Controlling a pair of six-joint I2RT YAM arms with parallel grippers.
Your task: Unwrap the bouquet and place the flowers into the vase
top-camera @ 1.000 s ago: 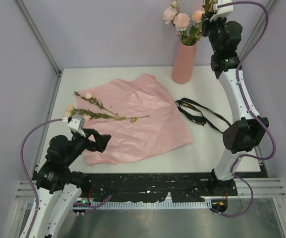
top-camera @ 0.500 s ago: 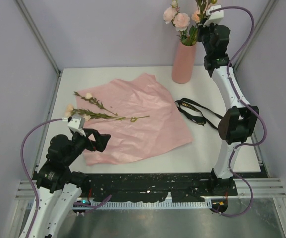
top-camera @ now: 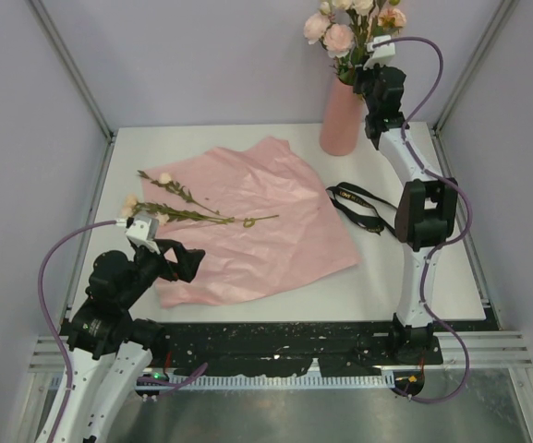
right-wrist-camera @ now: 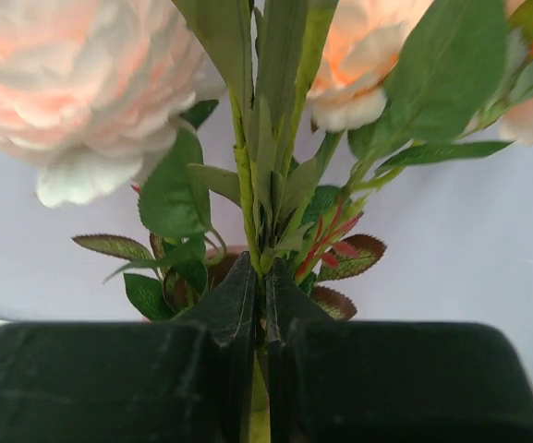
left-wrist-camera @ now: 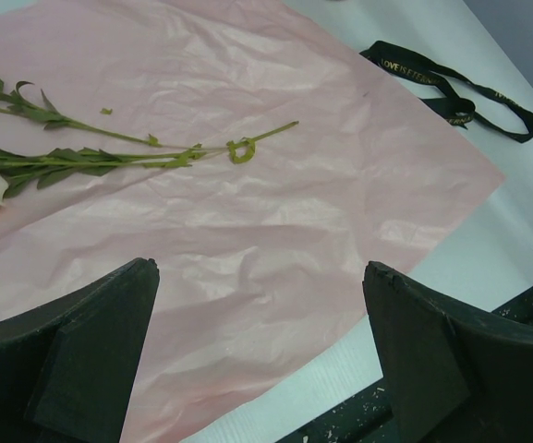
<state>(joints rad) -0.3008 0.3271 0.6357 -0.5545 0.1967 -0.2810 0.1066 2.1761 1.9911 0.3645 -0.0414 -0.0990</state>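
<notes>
The salmon-pink vase [top-camera: 343, 115] stands at the back of the table with pink roses [top-camera: 338, 37] in it. My right gripper [top-camera: 369, 69] hangs just above its mouth, shut on a green leafy flower stem [right-wrist-camera: 244, 185]. In the right wrist view the jaws [right-wrist-camera: 259, 268] pinch that stem, with pale blooms [right-wrist-camera: 81, 83] overhead. A few more flowers [top-camera: 178, 214] lie on the flat pink paper [top-camera: 266, 221]. My left gripper [top-camera: 187, 261] is open over the paper's near edge [left-wrist-camera: 275, 212], short of the stems [left-wrist-camera: 109, 159]. No wrapped bouquet shows.
A loose black ribbon [top-camera: 368, 210] with gold lettering lies on the white table right of the paper, also seen as the ribbon [left-wrist-camera: 451, 88] in the left wrist view. Grey walls and metal posts enclose the table [top-camera: 432, 277]. A black rail runs along the near edge.
My right arm has swung left and forward, bringing the held flowers from right of the vase to above its mouth. The left arm and the flowers on the paper have not moved.
</notes>
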